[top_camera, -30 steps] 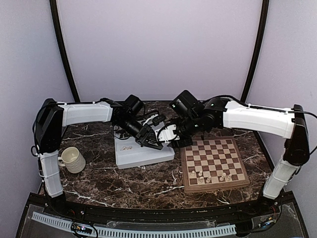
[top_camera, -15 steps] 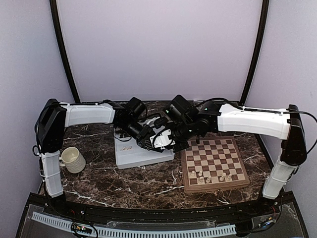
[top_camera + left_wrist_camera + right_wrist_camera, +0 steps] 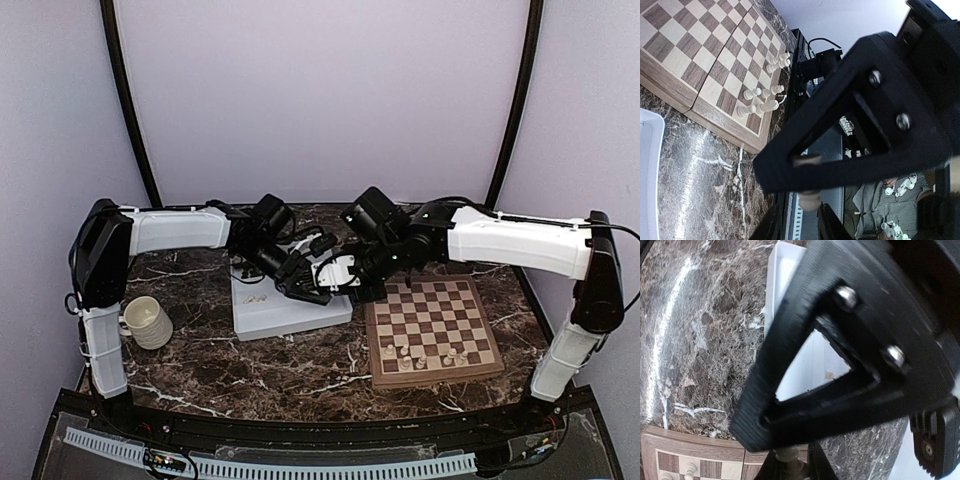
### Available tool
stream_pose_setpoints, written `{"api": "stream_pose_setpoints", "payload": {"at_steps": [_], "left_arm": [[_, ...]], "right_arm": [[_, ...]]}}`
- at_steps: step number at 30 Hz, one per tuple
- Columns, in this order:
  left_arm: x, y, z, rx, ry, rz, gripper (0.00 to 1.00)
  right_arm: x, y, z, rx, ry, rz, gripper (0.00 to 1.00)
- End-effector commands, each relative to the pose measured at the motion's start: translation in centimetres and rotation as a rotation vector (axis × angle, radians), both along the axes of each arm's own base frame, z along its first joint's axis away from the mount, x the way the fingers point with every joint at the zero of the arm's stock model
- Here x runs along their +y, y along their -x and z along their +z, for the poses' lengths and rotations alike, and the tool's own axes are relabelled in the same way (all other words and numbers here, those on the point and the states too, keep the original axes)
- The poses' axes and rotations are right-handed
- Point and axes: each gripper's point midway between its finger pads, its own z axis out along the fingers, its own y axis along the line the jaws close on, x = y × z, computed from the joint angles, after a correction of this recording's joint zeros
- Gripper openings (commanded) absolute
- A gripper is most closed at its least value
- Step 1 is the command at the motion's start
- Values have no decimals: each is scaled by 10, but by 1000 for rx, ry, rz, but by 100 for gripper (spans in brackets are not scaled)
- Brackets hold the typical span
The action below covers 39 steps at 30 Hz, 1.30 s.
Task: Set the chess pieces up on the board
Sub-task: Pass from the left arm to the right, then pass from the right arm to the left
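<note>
The dark marble bench (image 3: 300, 375) carries everything. Over it the two white arms reach in from either side until their tips meet above the right edge of the white tray (image 3: 265, 320). A second ago those tips were already together. Now they still overlap, the right one having hardly moved.

The wooden chessboard (image 3: 440, 305) lies just right of the tray, on the right arm's side. A handful of cream pieces (image 3: 420, 355) stand on its two near rows, and I see none on the squares beyond. The ribbed mug (image 3: 148, 322) sits well apart at the left.

At the meeting point a single cream chess piece (image 3: 810, 202) hangs in the air between both sets of jaws, just left of the board's far corner. The right gripper (image 3: 790, 467) has closed over the last second, and its jaws look clamped on the piece. The left gripper (image 3: 804, 227), tight a moment ago, has begun to ease. Its jaws stand slightly apart, with a sliver of gap on one side of the piece.

I take this for a handover, left to right, caught at the point of release. If the right grip holds, the piece can go to a square the left arm would struggle to reach. The risk is a slip while the grip passes across. With so few pieces standing, the setup is in its early part.
</note>
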Motion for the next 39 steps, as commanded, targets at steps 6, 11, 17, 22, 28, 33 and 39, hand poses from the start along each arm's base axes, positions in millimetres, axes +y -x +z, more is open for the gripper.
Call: {"api": "stream_pose_setpoints", "payload": {"at_steps": [6,11,17,22,28,33,39], "left_arm": [[8,-37,56,-238,100,183,32],[7,-45,116,-542,320,346,36],[6,-34,151,-865,365,524,40],[-9,-43,147,-748,347,596,40],[-25,-55,116,-514,208,677,34],[-36,-49,111,-363,204,680,33],[-50,-48,108,-280,212,660,32]], "right_arm": [[-18,-1,72,375,-418,-195,0],[-29,4,84,599,-553,-208,1],[-38,9,94,743,-638,-187,1],[-39,7,90,732,-646,-204,1],[-44,-12,87,639,-648,-300,1],[-51,-30,83,547,-641,-388,1],[-55,-42,84,482,-634,-435,1]]}}
